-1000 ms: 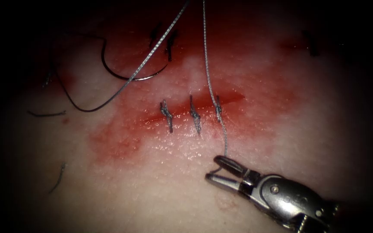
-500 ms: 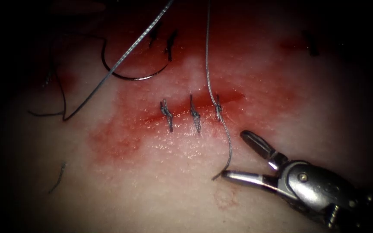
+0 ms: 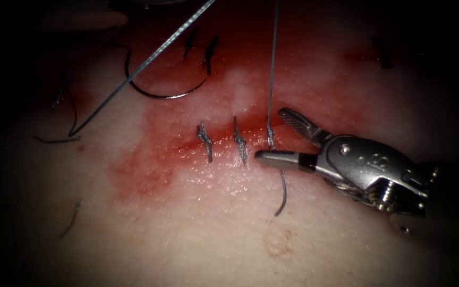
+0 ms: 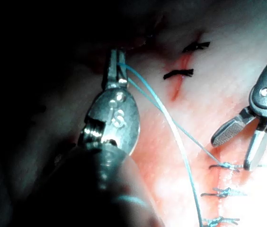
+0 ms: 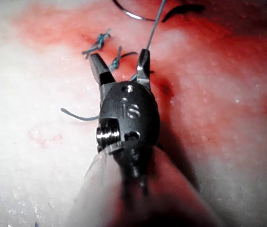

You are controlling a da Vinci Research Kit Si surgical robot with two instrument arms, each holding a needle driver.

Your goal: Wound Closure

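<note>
The cut (image 3: 221,134) in the tissue (image 3: 187,228) carries three stitches. At the rightmost knot (image 3: 269,141), my right tool (image 3: 272,135) stands open, one jaw on each side of the thread (image 3: 272,64), which rises taut from the knot. The short tail (image 3: 282,196) hangs loose below the cut. The right wrist view shows the same open jaws (image 5: 119,57) holding nothing. My left tool (image 4: 117,66) is shut on the thread (image 4: 171,123). The curved needle (image 3: 160,95) lies free on the tissue above the cut, held by neither tool.
A second strand (image 3: 134,74) slants from the top down to the left. Cut ends of thread (image 3: 71,218) lie on the left, with older dark stitches (image 3: 208,53) above the cut. Red fluid (image 3: 144,170) stains the tissue around the cut.
My right tool rose from below the cut to the rightmost stitch, its jaws opening wide on the way, and now straddles the thread. The upright strand has drawn straighter.
</note>
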